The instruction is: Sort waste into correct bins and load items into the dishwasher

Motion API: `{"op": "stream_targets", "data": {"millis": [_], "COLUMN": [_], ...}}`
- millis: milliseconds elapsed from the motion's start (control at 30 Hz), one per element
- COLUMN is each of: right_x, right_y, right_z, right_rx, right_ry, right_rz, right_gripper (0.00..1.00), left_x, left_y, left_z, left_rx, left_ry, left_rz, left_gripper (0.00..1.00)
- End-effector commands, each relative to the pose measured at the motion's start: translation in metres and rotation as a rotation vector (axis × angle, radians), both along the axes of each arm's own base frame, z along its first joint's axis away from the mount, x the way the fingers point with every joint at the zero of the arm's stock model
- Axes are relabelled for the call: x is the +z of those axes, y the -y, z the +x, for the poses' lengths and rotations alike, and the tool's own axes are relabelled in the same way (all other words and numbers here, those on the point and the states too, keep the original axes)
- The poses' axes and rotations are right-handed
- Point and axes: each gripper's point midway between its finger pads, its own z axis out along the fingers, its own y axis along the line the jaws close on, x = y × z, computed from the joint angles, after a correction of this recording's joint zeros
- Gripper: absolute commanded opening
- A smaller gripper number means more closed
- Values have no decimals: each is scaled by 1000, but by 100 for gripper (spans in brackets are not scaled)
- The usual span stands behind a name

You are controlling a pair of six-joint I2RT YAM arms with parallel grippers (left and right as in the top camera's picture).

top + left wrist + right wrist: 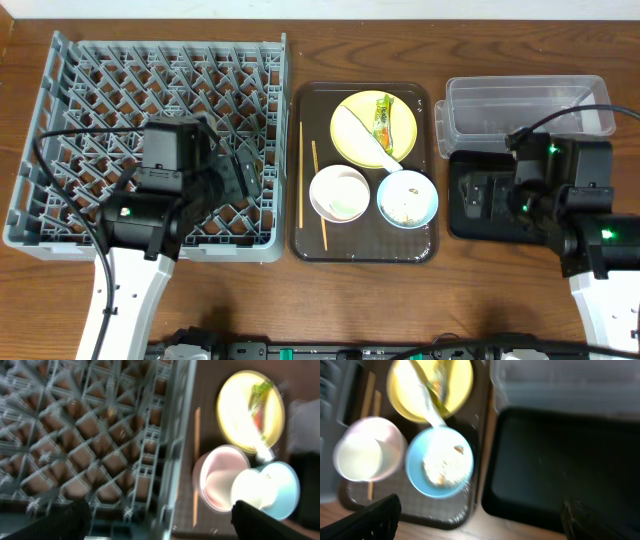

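Checking progress: nothing sorted or loaded yet. On the dark brown serving tray (pixel 365 245) we see the round yellow plate (pixel 355 130), green-yellow snack wrapper (pixel 383 118), white paper strip (pixel 365 138), white bowl (pixel 339 193), light blue bowl (pixel 407 198) with rice scraps (pixel 405 206), and wooden chopsticks (pixel 301 175). The grey plastic dish rack (pixel 170 70), clear plastic tub (pixel 520 100) and glossy black tray (pixel 535 460) look bare. The left gripper (pixel 160 512) and right gripper (pixel 480 515) are both wide and empty.

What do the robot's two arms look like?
Both the left arm and right arm have a white lower section, then blocky black housings with small green lights. Thin black cables loop off each. The gripper fingers are black.
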Motion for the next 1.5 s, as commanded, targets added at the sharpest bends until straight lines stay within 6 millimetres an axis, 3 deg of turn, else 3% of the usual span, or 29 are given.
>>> {"op": "stream_targets", "data": {"millis": [0,67,167,400,600,733,767,833,967,1200,1333,1467], "right_x": [29,35,37,18,26,22,14,1,-30,-100,-142,-168], "right_y": [-10,-11,-29,-69,-107,-143,-151,-160,-180,-198,-199,-201], "right_z": [15,23,31,47,87,128,145,161,177,178,175,170], "right_rx": [9,-5,53,129,208,310,303,297,313,342,338,325], "right_ry": [105,137,151,32,-33,-6,8,16,4,-119,-205,-265], "right_rz": [82,102,150,131,57,-8,-51,-79,-78,-114,-133,-138], "right_gripper": [99,99,89,87,90,92,92,91,88,83,75,67], "left_x": [-3,-6,-7,-7,-7,-7,-7,-7,-7,-7,-7,-7], "left_y": [-9,-12,-14,-20,-20,-20,-20,-20,-20,-20,-20,-20], "left_z": [-8,-12,-13,-12,-12,-12,-12,-12,-12,-12,-12,-12], "left_rx": [-1,5,10,30,30,30,30,30,30,30,30,30], "left_ry": [-34,-49,-58,-53,-53,-54,-54,-54,-54,-54,-54,-54], "left_rz": [77,89,99,130,130,130,130,130,130,129,130,129], "left_gripper": [93,93,93,94,93,94,93,93,93,93,94,93]}}
